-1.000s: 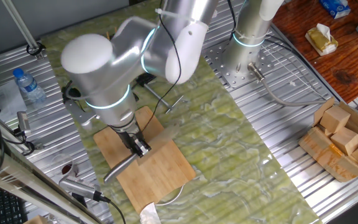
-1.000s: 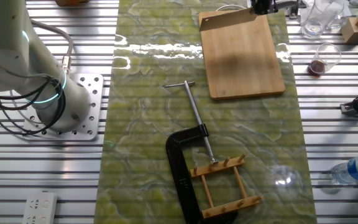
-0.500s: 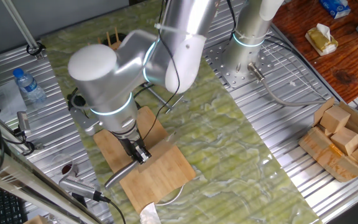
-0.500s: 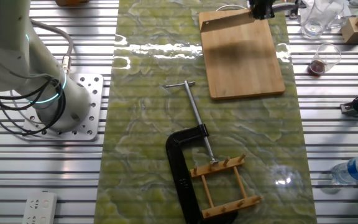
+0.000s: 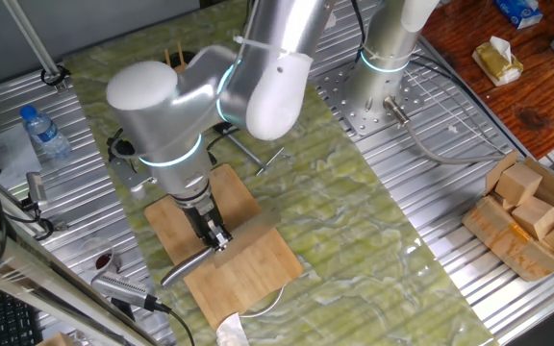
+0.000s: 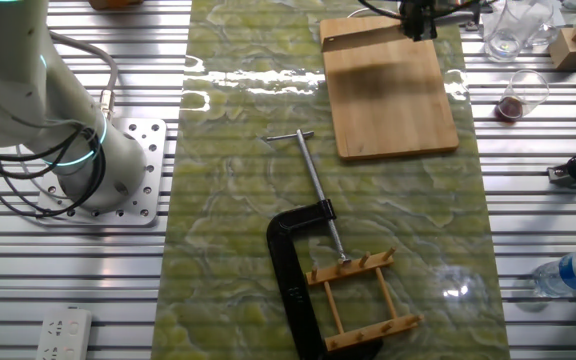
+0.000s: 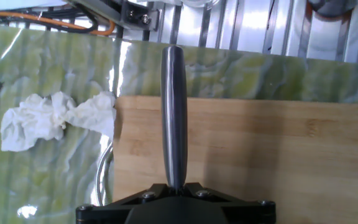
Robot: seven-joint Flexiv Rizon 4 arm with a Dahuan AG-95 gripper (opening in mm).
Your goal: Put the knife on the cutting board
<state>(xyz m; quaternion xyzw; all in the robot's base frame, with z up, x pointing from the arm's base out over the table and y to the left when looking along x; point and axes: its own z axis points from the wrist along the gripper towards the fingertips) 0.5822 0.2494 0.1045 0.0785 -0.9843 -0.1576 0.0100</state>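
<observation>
The cutting board (image 5: 248, 264) is a light-brown bamboo board on the green mat, and it also shows in the other fixed view (image 6: 393, 95) and the hand view (image 7: 266, 162). My gripper (image 5: 216, 236) is shut on the knife at the joint of handle and blade. The slim silver handle (image 5: 181, 272) sticks out past the board's left edge. In the hand view the handle (image 7: 173, 112) runs straight away from the gripper (image 7: 176, 190), low over the board. The blade (image 6: 360, 30) lies along the board's far end in the other fixed view; I cannot tell whether it touches.
A black C-clamp (image 6: 296, 262) and a wooden peg rack (image 6: 363, 295) lie on the mat. A crumpled white tissue (image 7: 55, 119) lies just off the board's end. A glass (image 6: 516, 97), a water bottle (image 5: 42, 131) and wooden blocks (image 5: 532, 211) stand around.
The gripper has shifted slightly along and down over the board with the knife still held. Nothing else has moved.
</observation>
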